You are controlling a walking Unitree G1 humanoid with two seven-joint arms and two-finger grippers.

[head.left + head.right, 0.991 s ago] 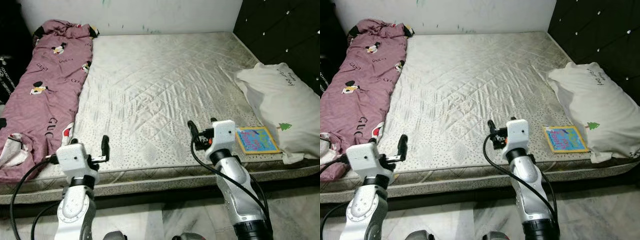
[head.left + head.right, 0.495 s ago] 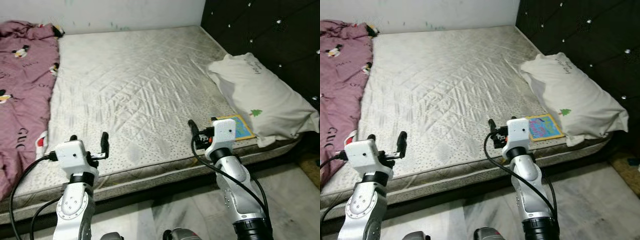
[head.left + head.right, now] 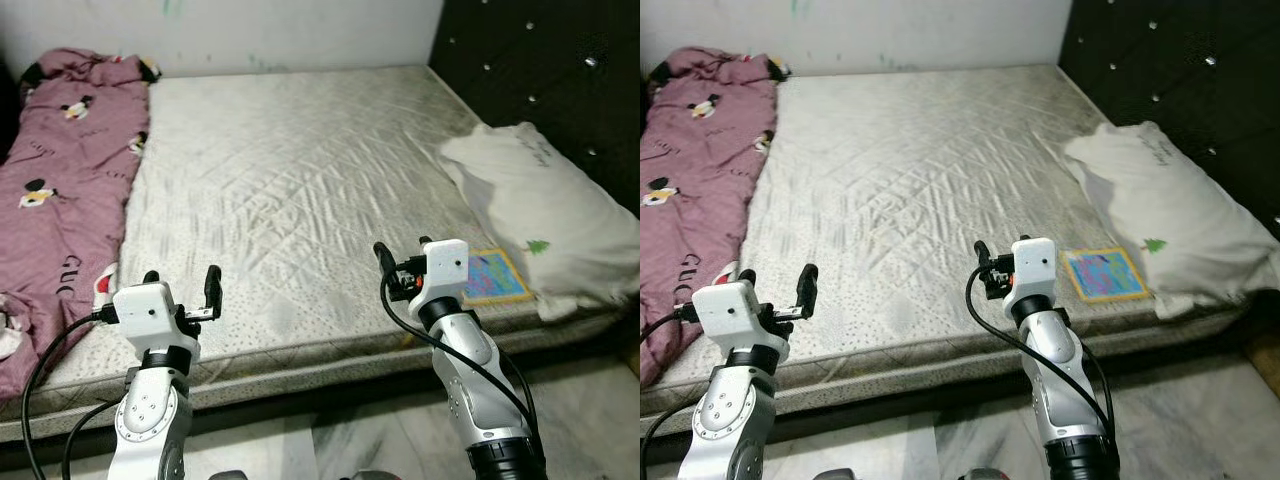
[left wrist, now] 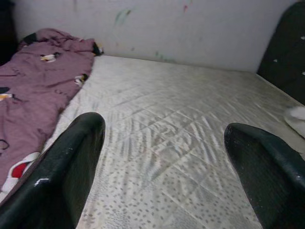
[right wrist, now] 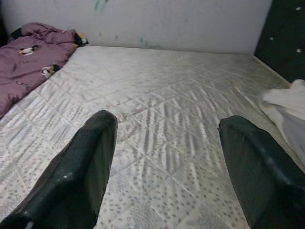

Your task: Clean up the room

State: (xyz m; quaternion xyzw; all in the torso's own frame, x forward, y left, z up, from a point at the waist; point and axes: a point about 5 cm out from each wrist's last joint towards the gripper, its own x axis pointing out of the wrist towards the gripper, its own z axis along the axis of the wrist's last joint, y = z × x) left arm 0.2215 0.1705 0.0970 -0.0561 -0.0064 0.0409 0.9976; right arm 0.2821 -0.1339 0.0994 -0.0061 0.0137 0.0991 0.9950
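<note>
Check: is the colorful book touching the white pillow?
Touching. In the left eye view the book lies flat on the mattress, its far edge tucked against the pillow, no gap.

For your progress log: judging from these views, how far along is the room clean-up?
Both claws, left and right, hover open and hold nothing over the bare quilted mattress. The crumpled pink patterned blanket, white pillow and colourful picture book lie on it. That fits either a tidied or an untidied bed.

Pretty clearly a bedroom in someone's home: a big bare quilted mattress [image 3: 300, 190] ahead of both sets of jaws, a white pillow [image 3: 535, 225] against a dark tufted headboard [image 3: 540, 70]. The pink cartoon-print quilt [image 3: 60, 200] and what's probably a kid's picture book [image 3: 493, 277] fit too.
</note>
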